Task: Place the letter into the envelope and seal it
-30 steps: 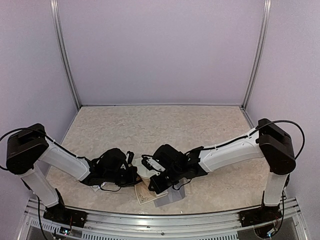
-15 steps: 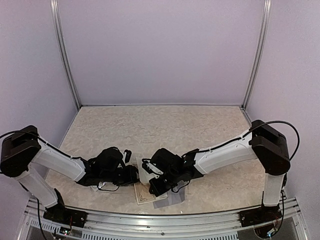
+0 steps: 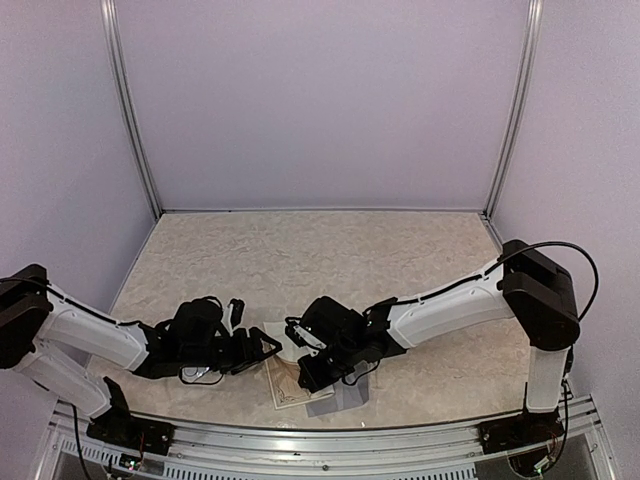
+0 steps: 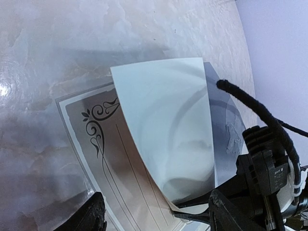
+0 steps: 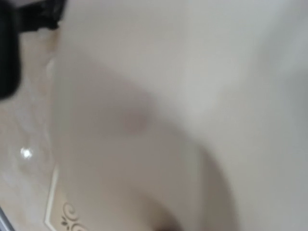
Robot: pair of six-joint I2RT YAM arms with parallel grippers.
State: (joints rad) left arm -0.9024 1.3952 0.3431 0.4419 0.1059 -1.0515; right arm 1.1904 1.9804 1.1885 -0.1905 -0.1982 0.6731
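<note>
L arm lies low over the worktop [image 3: 330,250]. The L tool [image 3: 262,347] is spread wide w/ nothing between its fingers, just left of the papers. Next we see the ornamented letter sheet [image 4: 96,144] flat on the worktop, scroll corner & ruled lines face up. But its right part is folded back over it, plain cream back showing, its lower corner meeting a dark fingertip of the R tool [image 3: 303,368]. We can't tell if that tool is pinching it: R wrist cam is blurred & filled w/ cream paper. The envelope [image 4: 219,115], grey, lies flat behind the folded part, partly covered by it, under the R tool near the worktop's front edge.
</note>
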